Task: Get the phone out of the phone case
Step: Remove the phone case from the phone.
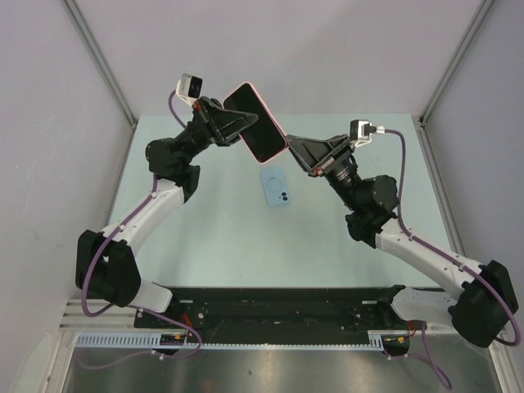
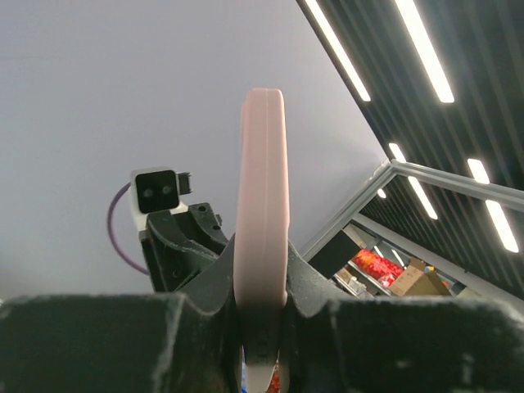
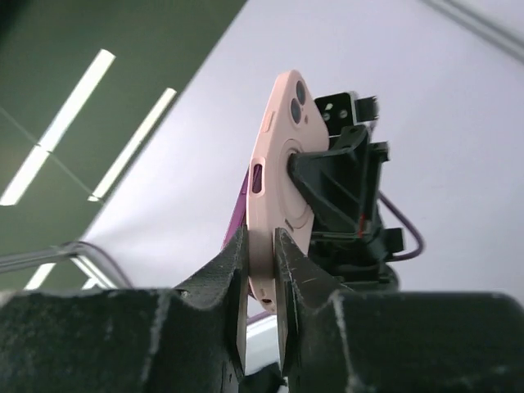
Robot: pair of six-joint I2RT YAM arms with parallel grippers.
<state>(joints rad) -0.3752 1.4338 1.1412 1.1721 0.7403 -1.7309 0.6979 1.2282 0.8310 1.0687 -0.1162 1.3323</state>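
The phone (image 1: 255, 121) is up in the air in the upper middle of the overhead view, screen showing and tilted, still wrapped in its pink case (image 3: 282, 164). The left gripper (image 1: 232, 123) pinches its upper-left end, fingers pressed tight on the screen and the back. The right gripper (image 1: 293, 151) nips the lower-right end, jaws close together around the case. Below them, near the middle of the pale green table (image 1: 205, 229), lies a light blue slab (image 1: 276, 188); from here I can't tell if it's a phone or a case.
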